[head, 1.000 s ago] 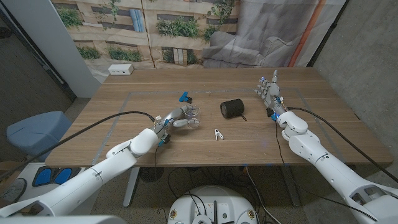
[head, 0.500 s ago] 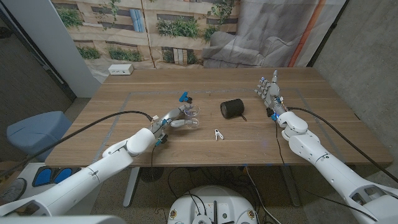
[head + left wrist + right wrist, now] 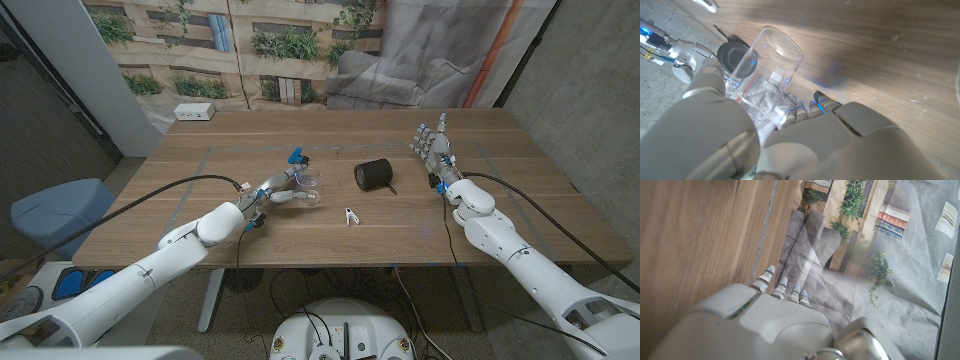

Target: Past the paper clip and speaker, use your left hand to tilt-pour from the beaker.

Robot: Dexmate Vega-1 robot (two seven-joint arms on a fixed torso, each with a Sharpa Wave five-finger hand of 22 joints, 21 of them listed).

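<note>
wooden table (image 3: 480, 215) carries black speaker (image 3: 373, 174) on its side, white paper clip (image 3: 350, 215) near front of it, blue clip (image 3: 296, 157), white box (image 3: 194, 112) far-left corner

Your arms: glossy white rounded shells, segmented at the joints. A black cable runs along each forearm to the wrist. Left robot hand (image 3: 277, 193): pale grey, blue accents at wrist and fingertips. Right robot hand (image 3: 432, 146): grey fingers, blue-tipped, small blue fitting at the wrist. Palm backs are smooth light-grey plates.

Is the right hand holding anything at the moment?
No, the right hand stands over the table with its fingers spread and nothing in them.
</note>
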